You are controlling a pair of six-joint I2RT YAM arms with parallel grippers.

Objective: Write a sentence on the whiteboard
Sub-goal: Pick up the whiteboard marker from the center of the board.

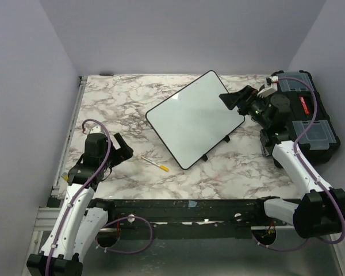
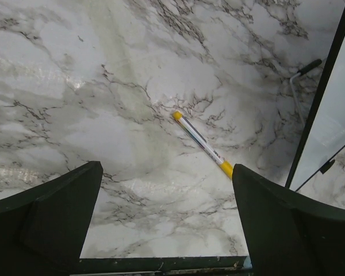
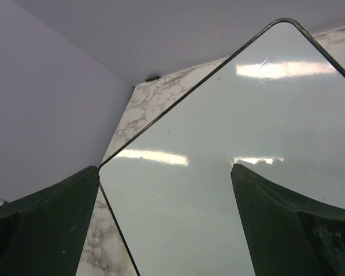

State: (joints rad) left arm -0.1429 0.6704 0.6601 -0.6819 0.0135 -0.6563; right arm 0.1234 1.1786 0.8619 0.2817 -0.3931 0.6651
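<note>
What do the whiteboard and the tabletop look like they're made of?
Whiteboard: probably a glossy coated panel with black rim; it mirrors light strips in the right wrist view. Tabletop: marble look, grey veins, slight sheen; possibly printed laminate, not stone.

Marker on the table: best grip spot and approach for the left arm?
Mid-barrel of the marker, from straight above with the left gripper. It lies flat and diagonal on the table, so turn the fingers to close across its thin width, away from the yellow ends.

Robot lab cell: plain lilac walls boxing marble-print table, aluminium rail, purple cabling.
</note>
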